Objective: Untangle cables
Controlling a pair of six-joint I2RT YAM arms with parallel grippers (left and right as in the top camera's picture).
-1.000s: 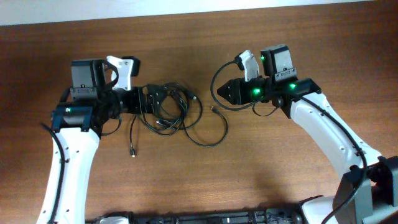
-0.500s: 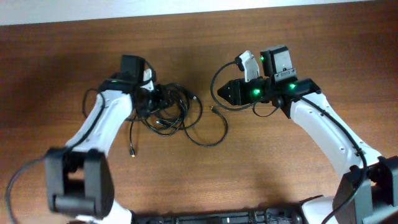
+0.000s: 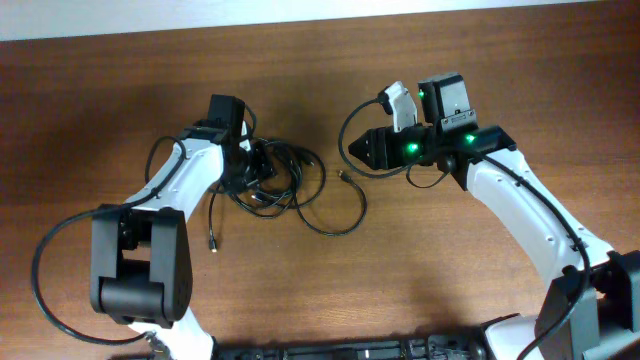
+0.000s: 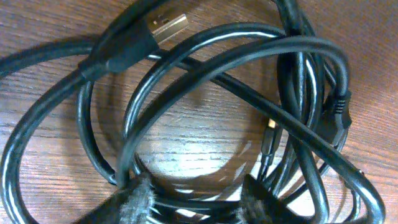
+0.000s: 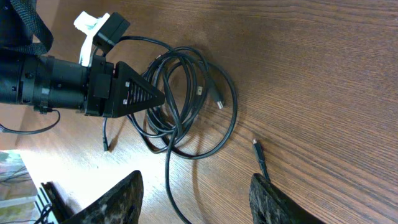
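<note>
Bench: brown wood grain, carrying everything.
Cables: one black knot of overlapped loops, lying left of centre; a USB plug is exposed on top.
Left pincer: spread, set astride strands at the knot's middle, judged ready to pinch.
Right pincer: spread, empty; overhead, the knot is seen at its 8 o'clock, apart.
</note>
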